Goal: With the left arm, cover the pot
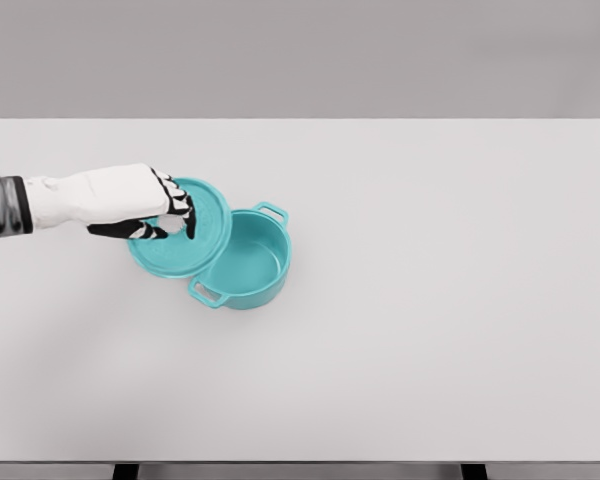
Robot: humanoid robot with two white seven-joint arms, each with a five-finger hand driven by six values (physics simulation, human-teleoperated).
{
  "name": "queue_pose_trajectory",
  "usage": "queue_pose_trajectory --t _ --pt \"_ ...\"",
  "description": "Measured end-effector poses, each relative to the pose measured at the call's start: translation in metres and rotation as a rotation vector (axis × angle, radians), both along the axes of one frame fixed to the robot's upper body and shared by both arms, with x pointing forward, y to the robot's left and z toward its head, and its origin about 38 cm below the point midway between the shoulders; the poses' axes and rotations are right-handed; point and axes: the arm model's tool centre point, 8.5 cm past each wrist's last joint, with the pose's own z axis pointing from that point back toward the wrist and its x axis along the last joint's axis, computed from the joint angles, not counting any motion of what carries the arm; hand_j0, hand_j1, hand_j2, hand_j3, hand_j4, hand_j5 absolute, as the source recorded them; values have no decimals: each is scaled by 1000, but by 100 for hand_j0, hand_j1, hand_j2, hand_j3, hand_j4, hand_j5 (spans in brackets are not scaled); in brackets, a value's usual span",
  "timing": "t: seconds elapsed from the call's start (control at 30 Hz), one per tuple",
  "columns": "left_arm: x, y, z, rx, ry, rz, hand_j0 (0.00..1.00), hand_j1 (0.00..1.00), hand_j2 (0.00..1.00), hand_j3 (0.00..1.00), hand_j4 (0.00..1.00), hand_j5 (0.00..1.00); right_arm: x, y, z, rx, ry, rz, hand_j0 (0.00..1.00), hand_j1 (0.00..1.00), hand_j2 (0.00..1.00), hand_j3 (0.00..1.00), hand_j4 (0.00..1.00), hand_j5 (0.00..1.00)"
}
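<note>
A teal pot [252, 266] with two side handles stands uncovered on the white table [430, 300], left of the middle. Its teal lid [185, 245] is held tilted just left of the pot, with the lid's right edge over the pot's left rim. My left hand [170, 215] comes in from the left edge and its fingers are curled around the lid's top, where the knob is hidden. The right arm does not show.
The table's near edge runs along the bottom of the view and its far edge meets a grey wall. Nothing else stands on it.
</note>
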Motion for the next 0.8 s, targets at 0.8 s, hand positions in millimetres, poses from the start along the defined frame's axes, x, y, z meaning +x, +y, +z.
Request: queue_pose_trajectory --t 0.8 --pt "3 -41 -15 -61 17 -64 50 50 50 50 50 50 0 0 0 0 0 0 100 100 100 100 100 100"
